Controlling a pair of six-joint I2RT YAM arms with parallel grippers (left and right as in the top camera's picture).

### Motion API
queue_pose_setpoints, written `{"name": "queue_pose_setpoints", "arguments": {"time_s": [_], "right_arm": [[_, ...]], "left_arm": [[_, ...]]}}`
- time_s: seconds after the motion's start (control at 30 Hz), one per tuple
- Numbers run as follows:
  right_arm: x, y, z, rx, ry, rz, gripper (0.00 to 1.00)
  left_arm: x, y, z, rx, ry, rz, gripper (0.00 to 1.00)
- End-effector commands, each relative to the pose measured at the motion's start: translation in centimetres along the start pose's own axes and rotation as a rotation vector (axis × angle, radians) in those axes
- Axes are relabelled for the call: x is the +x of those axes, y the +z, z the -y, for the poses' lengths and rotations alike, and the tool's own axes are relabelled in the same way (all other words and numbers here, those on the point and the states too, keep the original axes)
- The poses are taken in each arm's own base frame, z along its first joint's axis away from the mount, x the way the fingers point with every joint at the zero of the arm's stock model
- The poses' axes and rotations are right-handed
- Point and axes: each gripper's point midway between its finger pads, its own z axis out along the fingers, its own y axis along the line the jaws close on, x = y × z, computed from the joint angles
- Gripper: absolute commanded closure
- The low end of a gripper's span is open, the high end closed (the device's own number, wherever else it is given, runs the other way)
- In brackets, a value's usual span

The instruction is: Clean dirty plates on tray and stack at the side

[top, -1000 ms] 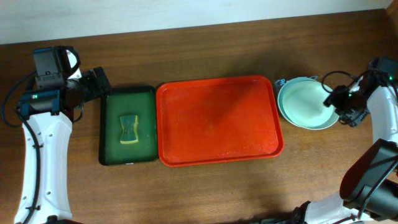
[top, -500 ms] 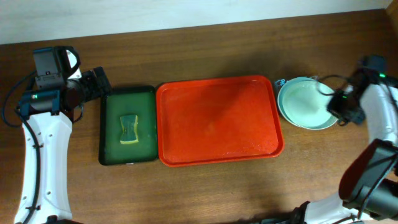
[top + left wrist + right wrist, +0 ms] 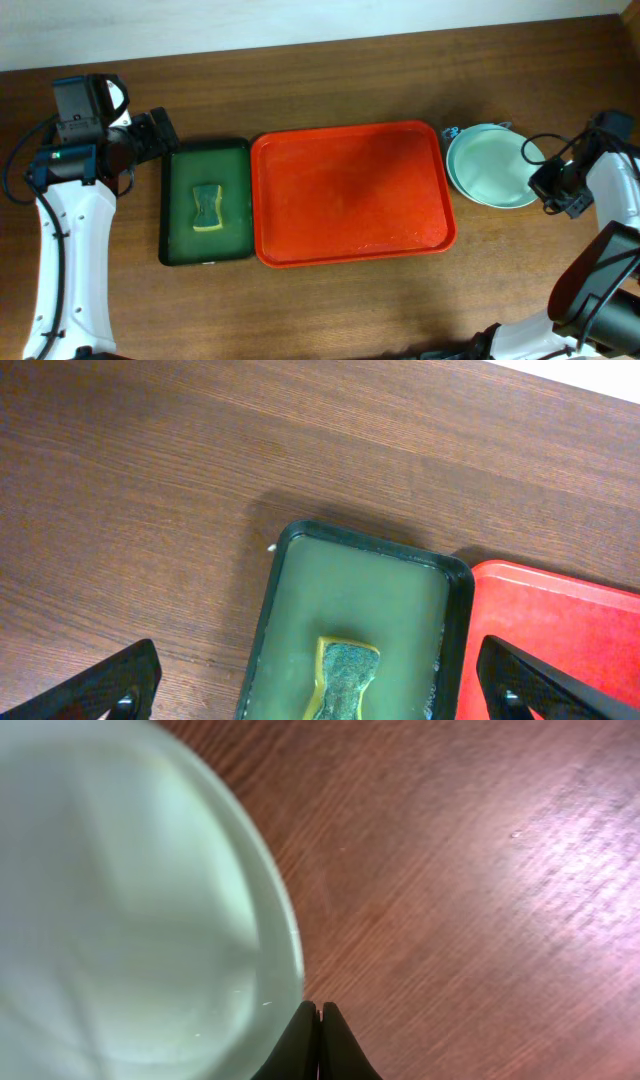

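Table [image 3: 350, 310]: brown wood grain, with a pale wall strip along its far edge.
Red tray [image 3: 350, 195]: lies flat at the middle of the table, its inner surface wet and shiny.
Plates [image 3: 490, 168]: stacked on the wood just beside the red tray's right rim, off the tray. The top one is pale mint and other rims peek out underneath it; how many there are cannot be told.
Green tray [image 3: 235, 200]: lies against the red tray's left side.
Sponge [image 3: 207, 207]: yellow-green, lying inside the green tray, left of the red tray.
Left gripper [image 3: 158, 137]: hovers above the table beyond the green tray's far-left corner, well left of the red tray, with its fingers spread wide and nothing between them.
Right gripper [image 3: 318, 1040]: sits on the far side of the plates from the red tray. Its fingertips are pressed together just beside the top plate's rim and pinch nothing.
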Motion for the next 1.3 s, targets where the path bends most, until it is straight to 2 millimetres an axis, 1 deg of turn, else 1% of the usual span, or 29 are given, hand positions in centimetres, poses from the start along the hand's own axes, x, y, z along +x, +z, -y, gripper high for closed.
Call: {"name": "queue_pose_setpoints", "arguments": {"time_s": [0.0, 0.07, 0.23, 0.37, 0.43, 0.53, 0.6, 0.67, 0.73, 0.83, 0.87, 0.9, 0.93, 0.97, 1.0, 1.03, 1.1, 1.27], "right_arm": [[0.8, 0.4, 0.3, 0.03, -0.024, -0.009, 0.96], [0.8, 0.6, 1.0, 0.066, -0.014, -0.007, 0.96], [0.6, 0.7, 1.0, 0.07, 0.012, 0.0, 0.96], [1.4, 2.1, 1.3, 0.086, 0.034, -0.042, 0.96], [1.6, 2.7, 0.7, 0.054, 0.037, -0.059, 0.96], [1.4, 2.8, -0.9, -0.031, 0.022, -0.064, 0.96], [1.2, 2.7, -1.3, -0.055, -0.004, -0.057, 0.96], [0.8, 2.3, -2.1, -0.093, -0.053, -0.052, 0.9], [0.5, 1.6, -2.1, -0.084, -0.07, -0.056, 0.82], [-0.2, -0.7, -2.5, -0.082, -0.11, -0.063, 0.67], [-0.5, -1.9, -2.9, -0.088, -0.18, -0.064, 0.6], [-0.4, -2.9, -3.5, -0.093, -0.238, -0.072, 0.57], [-0.2, -3.8, -4.5, -0.122, -0.285, -0.08, 0.51], [0.5, -4.6, -6.6, -0.2, -0.363, -0.09, 0.39], [1.0, -4.9, -7.8, -0.244, -0.409, -0.097, 0.09], [1.9, -5.1, -8.9, -0.278, -0.435, -0.116, 0.02], [3.5, -5.2, -10.4, -0.286, -0.488, -0.14, 0.02], [4.8, -5.3, -12.0, -0.294, -0.546, -0.149, 0.02]], "left_arm": [[-0.8, -0.9, -0.1, -0.002, -0.014, 0.031, 0.01], [-0.8, -0.9, -0.1, -0.002, -0.014, 0.031, 0.01], [-0.8, -0.9, -0.1, -0.002, -0.014, 0.031, 0.01], [-0.8, -0.9, -0.1, -0.002, -0.014, 0.031, 0.01], [-0.8, -0.9, -0.1, -0.002, -0.014, 0.031, 0.01], [-0.8, -0.9, -0.1, -0.002, -0.014, 0.031, 0.01], [-0.8, -0.9, -0.1, -0.002, -0.014, 0.031, 0.01], [-0.8, -0.9, -0.1, -0.002, -0.014, 0.031, 0.01], [-0.8, -0.9, -0.1, -0.002, -0.014, 0.031, 0.01], [-0.8, -0.9, -0.1, -0.002, -0.014, 0.031, 0.01], [-0.8, -0.9, -0.1, -0.002, -0.014, 0.031, 0.01], [-0.8, -0.9, -0.1, -0.002, -0.014, 0.031, 0.01], [-0.8, -0.9, -0.1, -0.002, -0.014, 0.031, 0.01], [-0.8, -0.9, -0.1, -0.002, -0.014, 0.031, 0.01], [-0.8, -0.9, -0.1, -0.002, -0.014, 0.031, 0.01], [-0.8, -0.9, -0.1, -0.002, -0.014, 0.031, 0.01], [-0.8, -0.9, -0.1, -0.002, -0.014, 0.031, 0.01], [-0.8, -0.9, -0.1, -0.002, -0.014, 0.031, 0.01]]}}
